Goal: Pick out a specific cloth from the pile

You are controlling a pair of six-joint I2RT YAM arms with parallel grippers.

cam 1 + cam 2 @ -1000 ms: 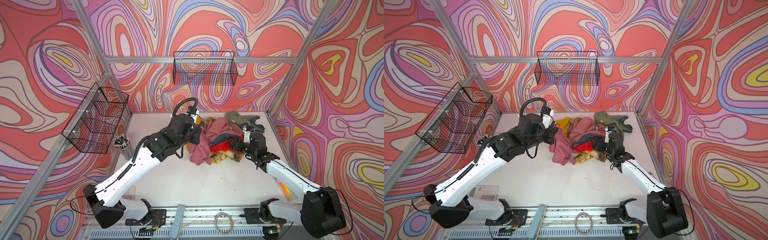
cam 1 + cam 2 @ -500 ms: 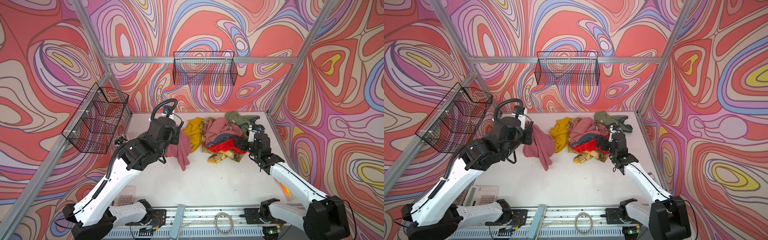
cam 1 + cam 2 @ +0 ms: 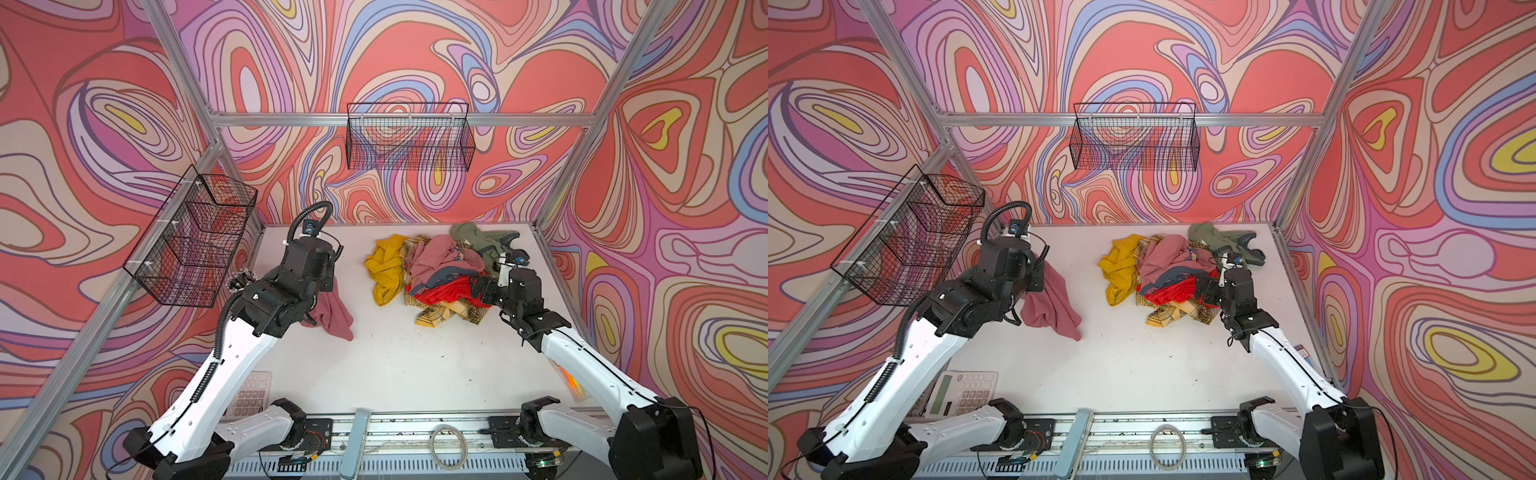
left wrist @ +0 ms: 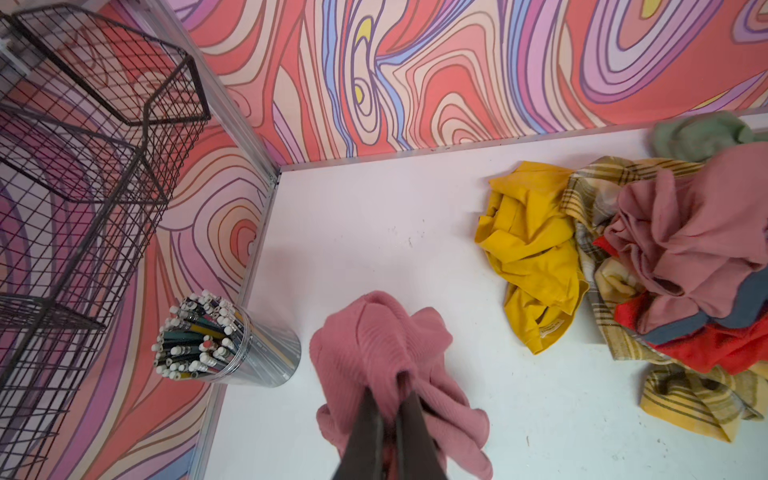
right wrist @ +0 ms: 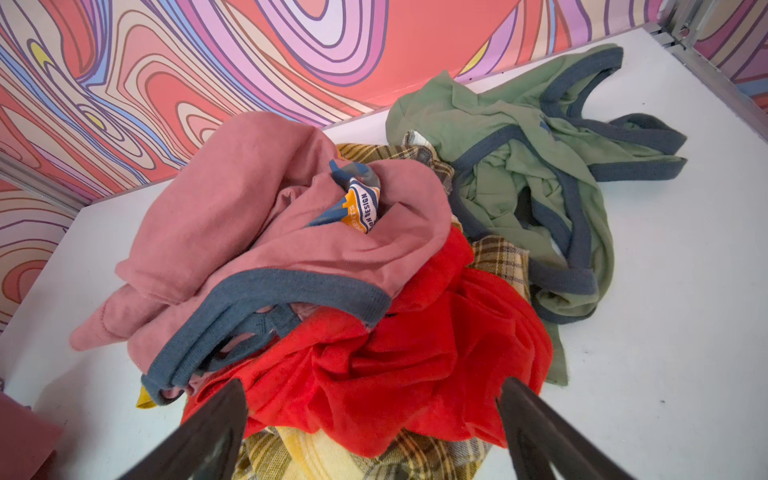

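Holding a pink ribbed cloth [image 4: 374,345] in my left claw [image 4: 392,399]: jaws narrow, pinched on a gathered fold, the rest hanging down over the desk [image 3: 395,374]. Cannot tell whether its lower end touches the surface. In both top views it hangs left of centre, well apart from the pile [image 3: 436,274], which lies at the upper right of the desk, near the back wall. A pencil cup [image 4: 232,345] stands near the cloth, by the left wall.

Right claw [image 5: 372,384]: jaws wide, nothing in them, poised at the near edge of the pile over the red cloth [image 5: 415,353]. Contact not clear.

Pile as it lies: red cloth, a mustard cloth [image 4: 532,245], and a second pink cloth with grey-blue trim [image 5: 249,216] on top, among others.

Judgement: extraction looks done, since one cloth is out and clear of the heap. Left to do: lower it and let go on bare desk. Whether this is the wanted cloth, I cannot confirm from here.
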